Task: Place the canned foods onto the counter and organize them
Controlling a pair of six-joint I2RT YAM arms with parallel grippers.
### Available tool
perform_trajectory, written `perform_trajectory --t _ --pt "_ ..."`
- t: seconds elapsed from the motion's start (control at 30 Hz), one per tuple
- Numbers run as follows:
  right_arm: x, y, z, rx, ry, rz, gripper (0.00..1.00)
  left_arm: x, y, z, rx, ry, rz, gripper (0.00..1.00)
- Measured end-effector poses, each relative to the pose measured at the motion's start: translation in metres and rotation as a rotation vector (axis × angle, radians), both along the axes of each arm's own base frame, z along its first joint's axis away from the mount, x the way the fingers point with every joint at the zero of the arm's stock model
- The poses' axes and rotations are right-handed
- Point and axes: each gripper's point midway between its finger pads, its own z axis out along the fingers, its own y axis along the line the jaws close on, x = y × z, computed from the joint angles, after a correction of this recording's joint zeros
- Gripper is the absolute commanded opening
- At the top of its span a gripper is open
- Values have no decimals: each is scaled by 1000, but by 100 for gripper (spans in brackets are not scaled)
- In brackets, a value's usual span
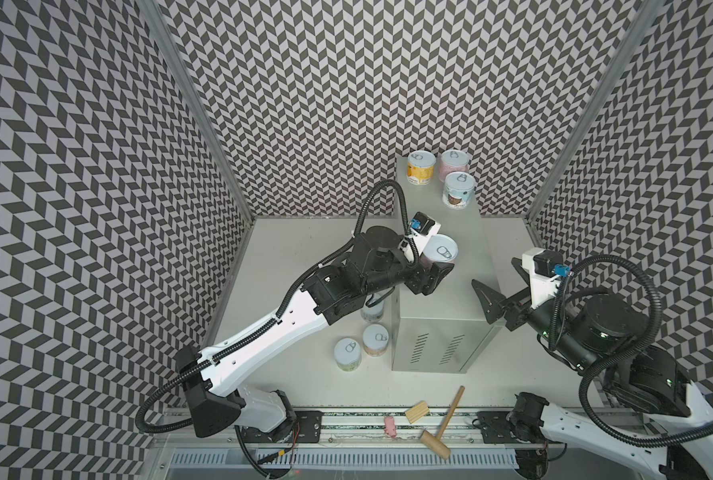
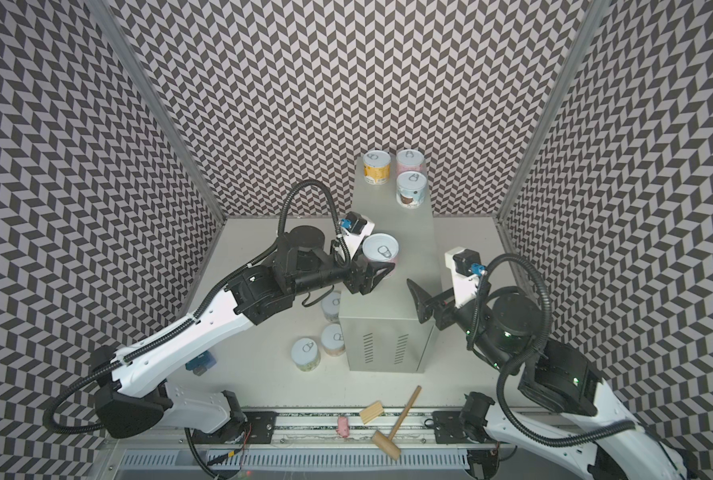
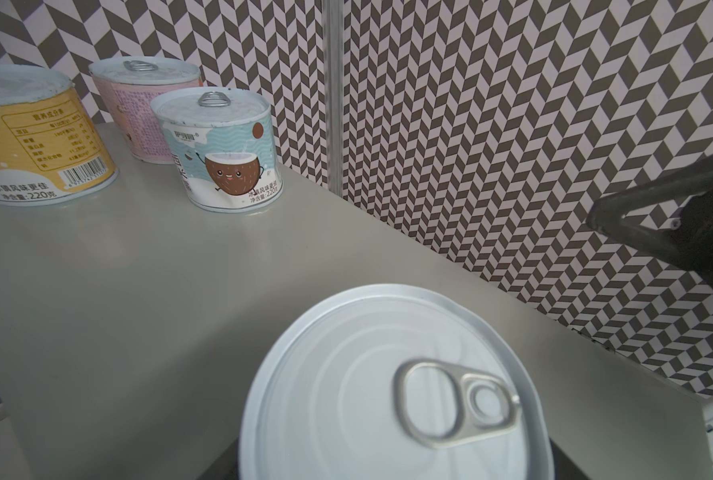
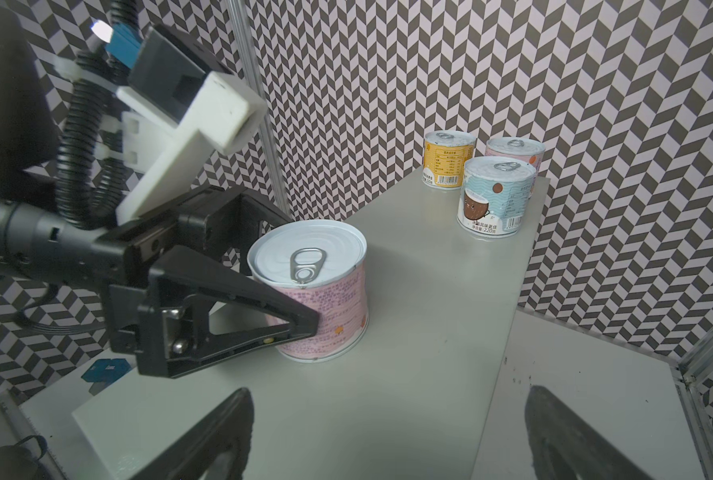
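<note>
A pink-labelled can (image 4: 325, 307) stands upright on the grey counter (image 4: 409, 353), near its left edge in both top views. My left gripper (image 4: 301, 270) has a finger on each side of this can. The near finger (image 4: 242, 299) lies along its wall and the far one is mostly hidden behind it, so I cannot see whether they press. The can's lid (image 3: 388, 395) shows in the lower middle of the left wrist view. A yellow can (image 1: 420, 168), a pink can (image 1: 454, 164) and a light blue can (image 1: 458, 189) sit at the counter's far end. My right gripper (image 1: 481, 301) hovers open and empty at the counter's right edge.
Three more cans (image 1: 347, 353) (image 1: 374, 340) (image 1: 372, 309) stand on the white tabletop left of the counter, one partly under the left arm. A wooden mallet (image 1: 442, 424), a wooden block (image 1: 417, 411) and a small pink object (image 1: 390, 426) lie at the front rail. Patterned walls close in three sides.
</note>
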Motion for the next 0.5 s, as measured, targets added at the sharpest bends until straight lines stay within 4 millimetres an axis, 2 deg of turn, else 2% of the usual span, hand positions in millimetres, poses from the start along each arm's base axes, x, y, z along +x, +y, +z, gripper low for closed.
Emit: perform_trajectory --t 0.2,0.5 --pt "-3 -3 -2 6 -12 5 99 7 -1 1 2 -26 27 68" --pt "-3 -3 -13 -1 -15 7 99 35 -11 1 22 -73 92 65"
